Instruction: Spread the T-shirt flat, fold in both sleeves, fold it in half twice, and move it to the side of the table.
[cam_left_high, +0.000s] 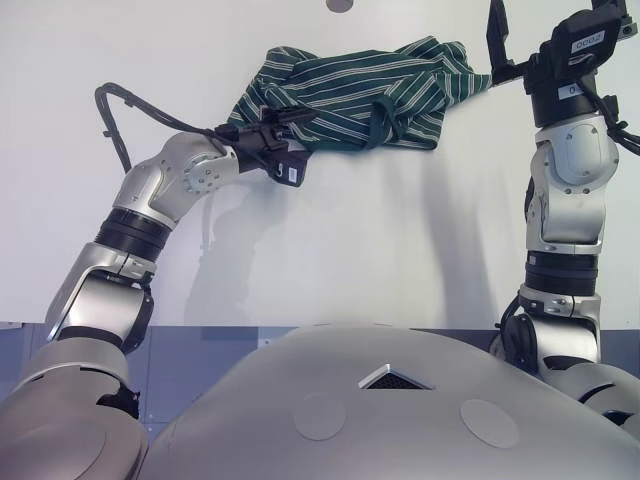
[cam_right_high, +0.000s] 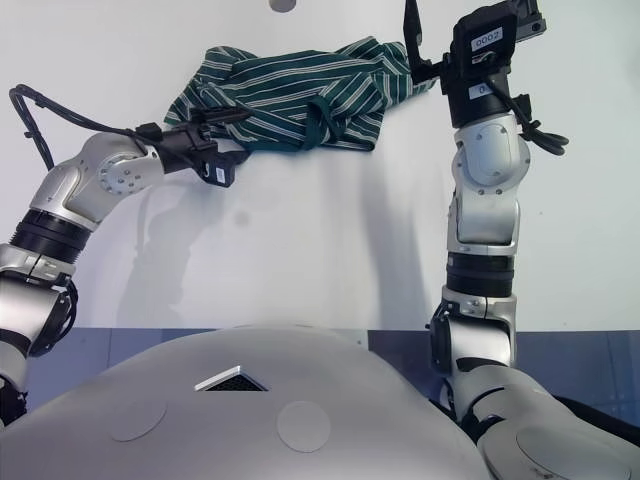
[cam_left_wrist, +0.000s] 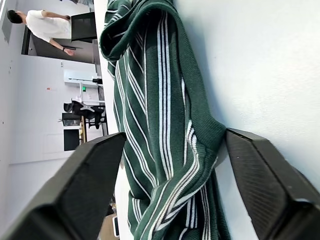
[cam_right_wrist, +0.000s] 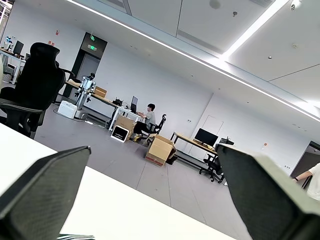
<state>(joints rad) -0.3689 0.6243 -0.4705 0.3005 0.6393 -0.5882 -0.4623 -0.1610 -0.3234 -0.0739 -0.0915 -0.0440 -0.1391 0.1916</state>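
Observation:
A dark green T-shirt with white stripes (cam_left_high: 350, 90) lies crumpled in a heap at the far middle of the white table (cam_left_high: 380, 250). My left gripper (cam_left_high: 285, 142) sits low at the heap's near-left edge. In the left wrist view its fingers (cam_left_wrist: 95, 185) stand wide apart, open, with a bunched fold of the T-shirt (cam_left_wrist: 165, 125) between them, not pinched. My right gripper (cam_left_high: 550, 25) is raised above the table at the heap's right end, pointing upward. It is open, and nothing lies between its fingers (cam_right_wrist: 40, 200).
A small grey round mark (cam_left_high: 339, 5) sits at the table's far edge behind the shirt. The table's front edge (cam_left_high: 200, 325) runs close to my body. Office chairs, desks and boxes (cam_right_wrist: 159, 149) stand in the room beyond.

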